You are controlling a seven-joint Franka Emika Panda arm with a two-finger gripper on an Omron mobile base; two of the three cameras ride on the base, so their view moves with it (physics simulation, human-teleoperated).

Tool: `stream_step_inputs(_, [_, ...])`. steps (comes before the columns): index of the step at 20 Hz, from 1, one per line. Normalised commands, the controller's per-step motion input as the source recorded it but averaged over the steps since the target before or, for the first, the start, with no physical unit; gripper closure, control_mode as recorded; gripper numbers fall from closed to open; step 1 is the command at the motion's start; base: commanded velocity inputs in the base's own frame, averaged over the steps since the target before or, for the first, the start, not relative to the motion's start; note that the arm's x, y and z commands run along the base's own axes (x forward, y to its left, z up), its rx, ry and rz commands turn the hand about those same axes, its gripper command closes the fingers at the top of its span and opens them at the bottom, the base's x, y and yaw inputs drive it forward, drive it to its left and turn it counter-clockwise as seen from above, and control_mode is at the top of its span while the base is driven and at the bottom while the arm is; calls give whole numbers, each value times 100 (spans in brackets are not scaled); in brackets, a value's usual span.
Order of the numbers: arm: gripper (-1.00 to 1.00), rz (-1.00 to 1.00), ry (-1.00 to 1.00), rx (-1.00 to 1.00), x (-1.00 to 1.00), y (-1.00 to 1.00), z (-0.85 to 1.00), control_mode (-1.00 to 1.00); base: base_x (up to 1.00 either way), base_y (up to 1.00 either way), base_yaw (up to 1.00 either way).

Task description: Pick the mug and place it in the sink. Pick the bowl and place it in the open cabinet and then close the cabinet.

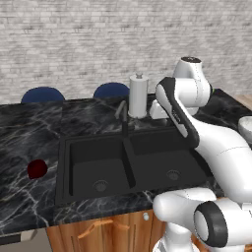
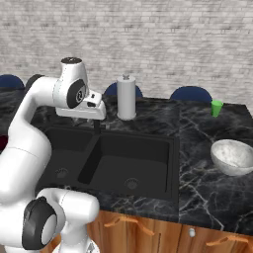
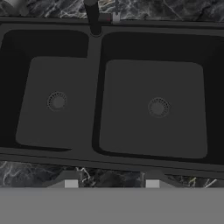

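The dark red mug (image 1: pixel 37 168) stands on the black marble counter, left of the sink (image 1: pixel 63 167). The grey-white bowl (image 2: pixel 232 157) rests on the counter to the right of the sink (image 2: pixel 174 163), and its edge (image 1: pixel 246 127) shows past my arm. My hand hangs above the back of the double-basin sink (image 3: pixel 109 162), looking down into both basins. My gripper (image 3: pixel 111 183) is open, fingertips apart with nothing between them, well away from the mug and the bowl. The cabinet is in view below the counter.
A black faucet (image 1: pixel 123 118) rises behind the sink's divider, and a paper towel roll (image 2: pixel 126 97) stands behind it. A small green cup (image 2: pixel 216 107) sits far right. Blue chair backs (image 1: pixel 43 94) show beyond the counter. Lower wooden cabinets (image 2: pixel 148 230) run below.
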Motion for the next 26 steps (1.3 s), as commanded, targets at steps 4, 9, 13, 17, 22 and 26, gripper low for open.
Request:
stream_step_inputs(4, [-100,0,0,0,-1,7,0,-100,0,0,0])
stream_step_inputs(9, [-100,0,0,0,-17,49,0,-100,0,0,0])
stream_step_inputs(13, [-100,0,0,0,-28,57,-6,-100,0,0,0])
stream_step_inputs(17, [-100,-7,0,0,-22,64,-15,-100,0,0,0])
stream_step_inputs(22, [-100,-14,0,0,-11,70,-19,-100,0,0,0])
stream_step_inputs(26, [-100,-14,0,3,-3,63,-19,-100,0,0,0])
